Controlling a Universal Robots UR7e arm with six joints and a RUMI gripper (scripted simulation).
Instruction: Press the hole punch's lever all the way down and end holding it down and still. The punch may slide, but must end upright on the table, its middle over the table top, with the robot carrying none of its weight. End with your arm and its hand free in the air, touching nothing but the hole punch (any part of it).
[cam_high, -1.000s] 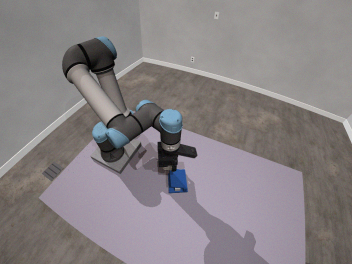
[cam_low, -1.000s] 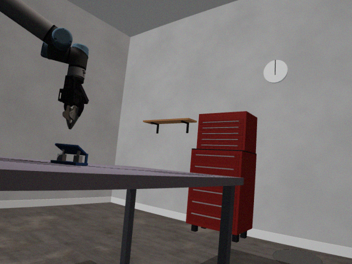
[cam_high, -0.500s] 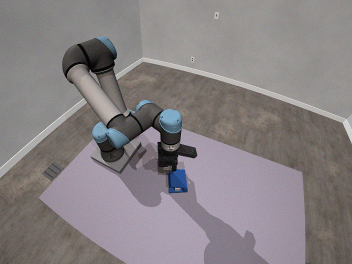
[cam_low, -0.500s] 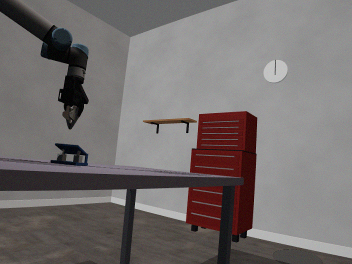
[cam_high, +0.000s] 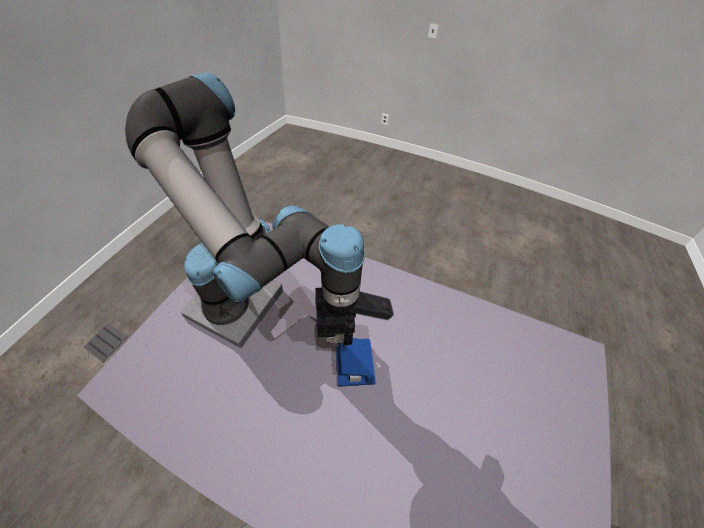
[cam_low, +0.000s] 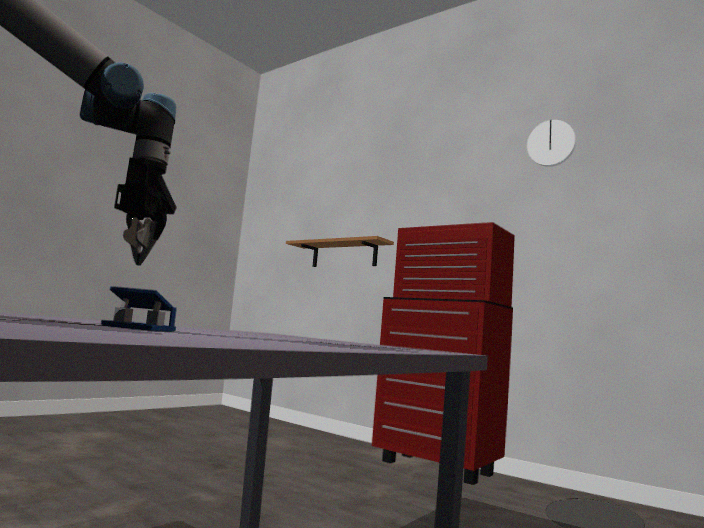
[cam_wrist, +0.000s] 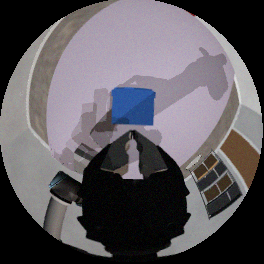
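The blue hole punch (cam_high: 354, 362) stands upright on the lilac table top. Its lever is raised at a slant, as the side view shows (cam_low: 139, 308). It also shows in the wrist view (cam_wrist: 132, 106) just ahead of the fingertips. My gripper (cam_low: 139, 258) is shut and empty, pointing down, and hangs in the air above the punch's raised lever end without touching it. From above the gripper (cam_high: 342, 339) sits over the punch's near-robot edge.
The robot's base plate (cam_high: 232, 309) stands on the table behind the punch. A red tool cabinet (cam_low: 446, 335) and a wall shelf (cam_low: 339, 243) stand away from the table, beyond its edge.
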